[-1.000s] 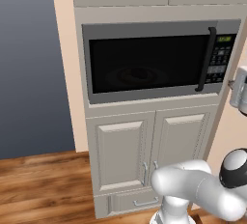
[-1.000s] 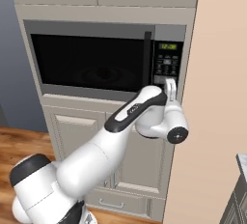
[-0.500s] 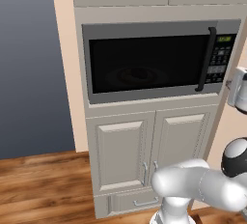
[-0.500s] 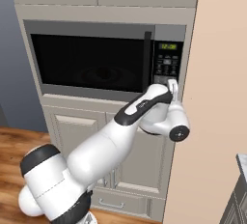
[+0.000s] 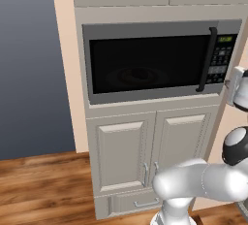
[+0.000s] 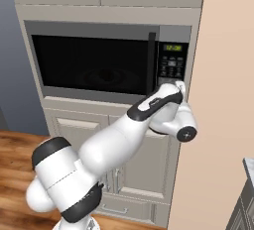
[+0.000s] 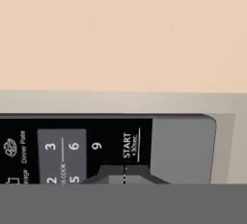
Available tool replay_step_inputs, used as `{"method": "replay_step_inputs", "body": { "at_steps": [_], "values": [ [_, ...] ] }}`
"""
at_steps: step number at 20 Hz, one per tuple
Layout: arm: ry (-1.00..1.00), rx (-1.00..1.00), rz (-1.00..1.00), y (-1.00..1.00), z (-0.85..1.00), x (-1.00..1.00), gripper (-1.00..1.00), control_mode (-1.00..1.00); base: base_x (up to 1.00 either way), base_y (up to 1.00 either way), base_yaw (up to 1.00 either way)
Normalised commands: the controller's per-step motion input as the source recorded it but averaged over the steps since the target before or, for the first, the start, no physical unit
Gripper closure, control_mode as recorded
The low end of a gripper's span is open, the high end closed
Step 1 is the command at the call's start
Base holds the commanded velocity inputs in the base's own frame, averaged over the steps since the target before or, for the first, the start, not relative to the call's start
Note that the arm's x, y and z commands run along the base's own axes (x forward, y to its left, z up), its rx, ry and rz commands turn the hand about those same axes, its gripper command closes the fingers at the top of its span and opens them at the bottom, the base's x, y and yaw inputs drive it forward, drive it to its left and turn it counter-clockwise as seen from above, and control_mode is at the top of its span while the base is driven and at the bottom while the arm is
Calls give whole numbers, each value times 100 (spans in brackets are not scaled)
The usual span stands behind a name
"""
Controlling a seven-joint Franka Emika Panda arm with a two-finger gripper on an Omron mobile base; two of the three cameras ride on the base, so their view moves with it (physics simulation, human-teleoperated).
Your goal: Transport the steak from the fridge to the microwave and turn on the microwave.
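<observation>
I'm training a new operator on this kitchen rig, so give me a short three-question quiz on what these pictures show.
1. True or false: the microwave door stands open.
2. Multiple choice: in the hand view, the gripper fingertips sit just below which label on the button panel? A) START B) Dinner Plate C) 3
3. Fill in: the gripper's jaws are ____.

Key
1. False; the black glass door is shut, its vertical handle flush beside the panel.
2. A; the START label lies right above the tips.
3. Shut; the two tips meet with nothing between them.
</observation>
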Motion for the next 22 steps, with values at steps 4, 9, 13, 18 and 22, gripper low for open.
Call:
{"method": "replay_step_inputs", "body": {
  "at_steps": [4, 9, 13, 18, 22],
  "values": [
    [0, 0, 0, -3, -6, 24, 100, -100, 0, 0, 0],
    [0, 0, 0, -1, -8, 27, 100, -100, 0, 0, 0],
    [0, 0, 0, -6, -12, 29, 100, -100, 0, 0, 0],
    [0, 0, 0, -13, -18, 28, 100, -100, 0, 0, 0],
    [0, 0, 0, -9, -14, 29, 100, -100, 0, 0, 0]
  ]
}}
